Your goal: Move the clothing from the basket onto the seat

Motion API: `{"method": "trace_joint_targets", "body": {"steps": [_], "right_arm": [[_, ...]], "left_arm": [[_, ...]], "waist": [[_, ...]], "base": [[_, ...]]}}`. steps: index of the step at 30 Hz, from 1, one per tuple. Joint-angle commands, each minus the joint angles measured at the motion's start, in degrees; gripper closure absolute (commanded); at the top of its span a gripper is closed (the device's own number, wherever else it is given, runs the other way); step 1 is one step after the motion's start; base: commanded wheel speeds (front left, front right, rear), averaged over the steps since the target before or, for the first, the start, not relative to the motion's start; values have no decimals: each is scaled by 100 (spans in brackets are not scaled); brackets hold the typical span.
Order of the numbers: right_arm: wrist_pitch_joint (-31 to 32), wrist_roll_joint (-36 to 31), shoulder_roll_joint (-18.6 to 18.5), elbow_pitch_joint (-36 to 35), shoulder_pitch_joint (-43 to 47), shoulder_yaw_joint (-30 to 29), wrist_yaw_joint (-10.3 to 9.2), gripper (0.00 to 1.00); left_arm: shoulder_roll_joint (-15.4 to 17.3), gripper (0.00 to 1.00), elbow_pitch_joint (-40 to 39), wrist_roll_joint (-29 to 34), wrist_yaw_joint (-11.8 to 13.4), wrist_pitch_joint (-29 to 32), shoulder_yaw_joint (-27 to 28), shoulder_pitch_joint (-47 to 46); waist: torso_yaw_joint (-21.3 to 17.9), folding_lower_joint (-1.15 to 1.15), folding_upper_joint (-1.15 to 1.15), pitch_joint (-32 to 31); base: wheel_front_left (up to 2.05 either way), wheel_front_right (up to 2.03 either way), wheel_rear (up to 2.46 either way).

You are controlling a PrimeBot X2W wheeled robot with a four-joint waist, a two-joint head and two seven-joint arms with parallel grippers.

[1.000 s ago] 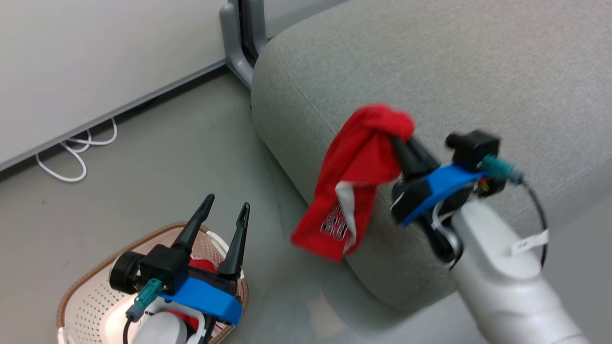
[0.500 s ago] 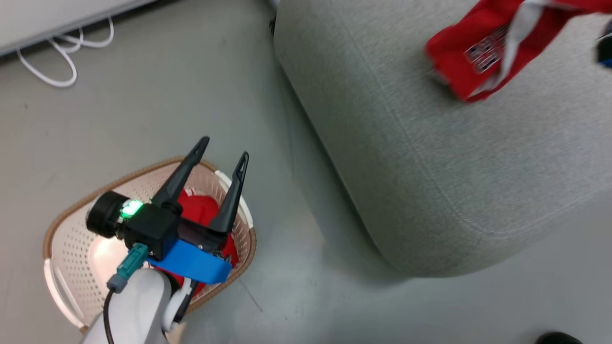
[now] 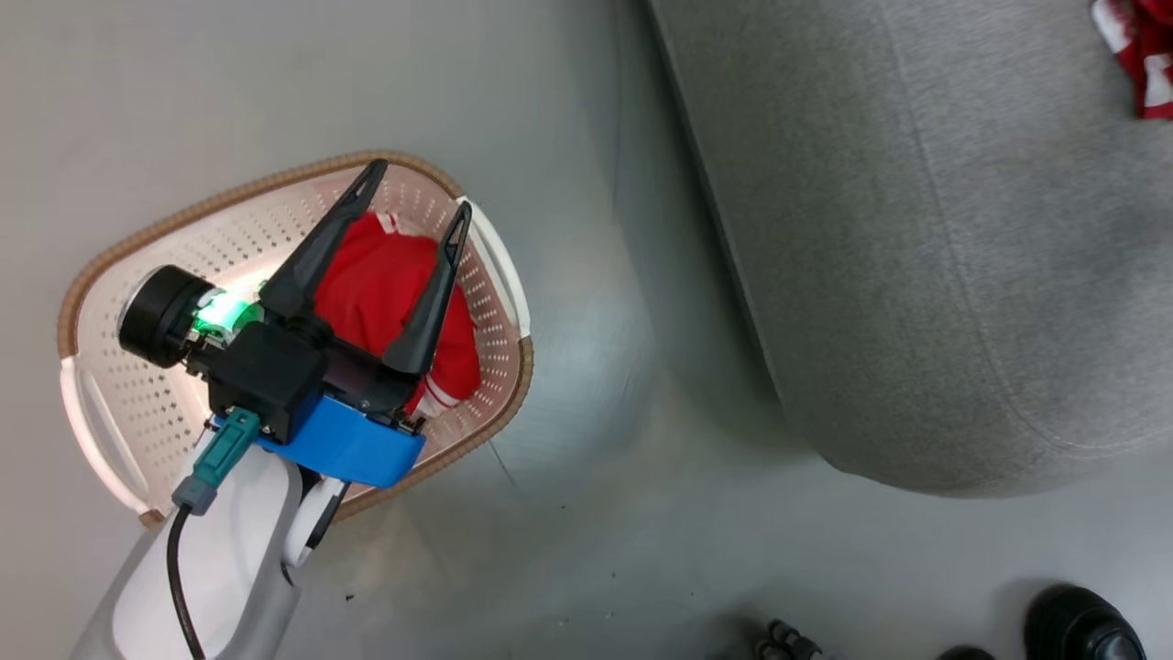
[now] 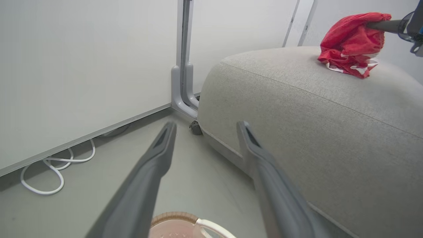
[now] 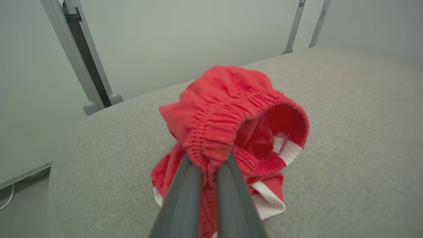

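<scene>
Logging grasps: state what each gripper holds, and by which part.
Right gripper pinches the red garment by its ribbed waistband. Left gripper, open over the basket, holds nothing.

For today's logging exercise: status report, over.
Right gripper shut on red shorts, touching sofa cushion. Left gripper open above basket, red garment inside. Shoe nearby, clear.

Red garment (image 3: pixel 385 284) bunched in cream perforated basket (image 3: pixel 229 197), end nearer grey seat (image 3: pixel 916 275). Second red garment (image 5: pixel 231 109), ribbed waistband uppermost, white trim below, heaped on seat top.
</scene>
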Motion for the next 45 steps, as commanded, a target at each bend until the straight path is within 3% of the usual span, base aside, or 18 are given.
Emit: {"method": "trace_joint_targets", "body": {"steps": [1,10,12,13,27,36,45], "right_arm": [[-31,-80,45,77,58,-47,1,100],[-46,-322,208,259,29,-218,1,100],[-47,-385,233,229,52,-265,1,49],[-47,-423,234,209,57,-285,1,0],[-48,-725,389,181,307,-328,1,0],[-46,-931,458,268,883,-58,1,0],[-45,-1015,625,-547,1933,428,1,0]], "left_arm": [[29,0,11,18,-9,-18,-8,-106],[30,0,77,7,-9,-18,-19,-160],[-2,0,100,-3,-9,-18,16,-157],[-19,0,107,-6,-9,-18,25,-145],[-309,0,344,-116,-9,-18,58,13],[-678,0,536,-269,-9,-18,319,475],[-1103,0,756,-397,-10,-17,760,1153]], "waist": [[82,-1,0,184],[103,-1,0,220],[114,-1,0,195],[120,-1,0,181],[180,-1,0,-316],[318,-1,0,-1271],[678,-1,0,-2339]], "base": [[0,0,0],[0,0,0],[0,0,0],[0,0,0],[0,0,0],[0,0,0],[0,0,0]]}}
